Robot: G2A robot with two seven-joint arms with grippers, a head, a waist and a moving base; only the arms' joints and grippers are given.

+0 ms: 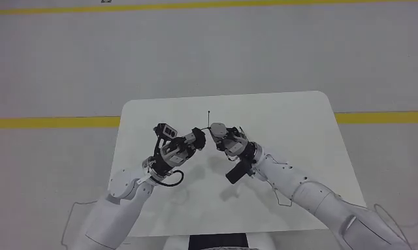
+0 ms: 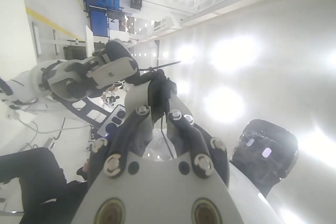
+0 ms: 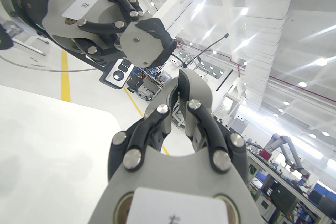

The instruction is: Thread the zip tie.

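Note:
A thin black zip tie [image 1: 209,120] is held in the air above the white table [image 1: 294,123], its free end sticking out past both grippers. My left gripper [image 1: 198,138] and my right gripper [image 1: 217,130] are almost tip to tip at mid-table. In the left wrist view, my left gripper [image 2: 157,77] is shut on the zip tie [image 2: 168,65], and the right gripper [image 2: 115,70] is close beside it. In the right wrist view, my right gripper [image 3: 183,73] is shut on the zip tie [image 3: 207,49]. A short curved stretch runs from there into the left gripper [image 3: 157,47].
Bare white tabletop [image 3: 47,135] lies under and around both arms, with its rounded far corners [image 1: 323,96] a good way beyond the grippers. A yellow line [image 1: 59,122] crosses the grey floor beyond the table.

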